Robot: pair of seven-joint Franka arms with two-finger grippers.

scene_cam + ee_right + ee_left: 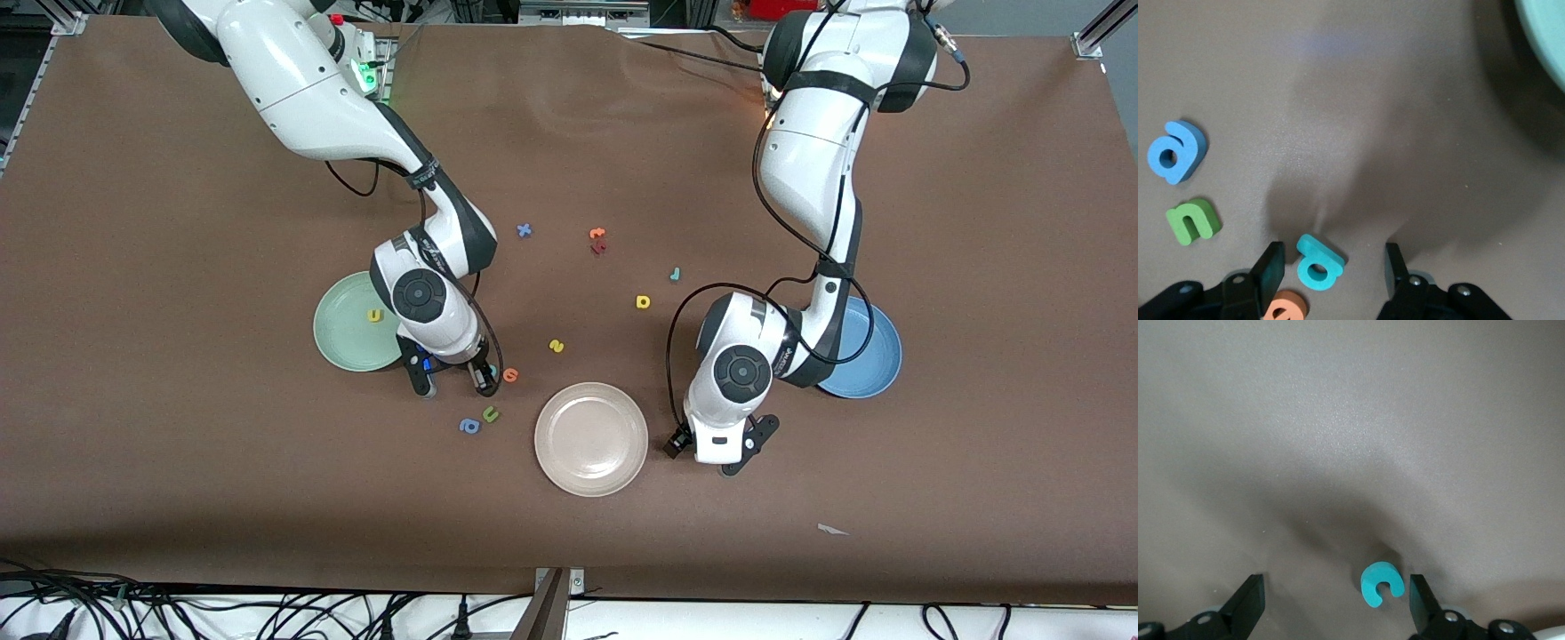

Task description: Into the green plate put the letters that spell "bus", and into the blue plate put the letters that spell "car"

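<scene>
Step in hand: one letter is home; both arms are down at the table, each set to pick its next letter.
Next move: as I judge it, each gripper needs to close squarely on its foam letter, lift, then carry it to its plate.
Green plate (333, 333): pale mint and round, at the right arm's end, with the yellow u (375, 315) lying in it.
Blue plate (876, 356): mid-blue and about as big, at the left arm's end; no letter shows in it, though the arm hides part.
Right gripper (454, 384): low at the green plate's four o'clock in the front view, jaws apart around the teal b (1318, 263), not yet pinching it.
Left gripper (718, 449): low at the blue plate's eight o'clock, jaws wide and holding nothing; the teal c (1381, 583) lies between them, close to one finger.
Risk: the orange letter (1286, 308) sits just beside the b and could be nudged.
Letters waiting: the yellow s (556, 346) at the b's two o'clock, the yellow a (643, 302) and the teal r (676, 274) farther from the front camera.
</scene>
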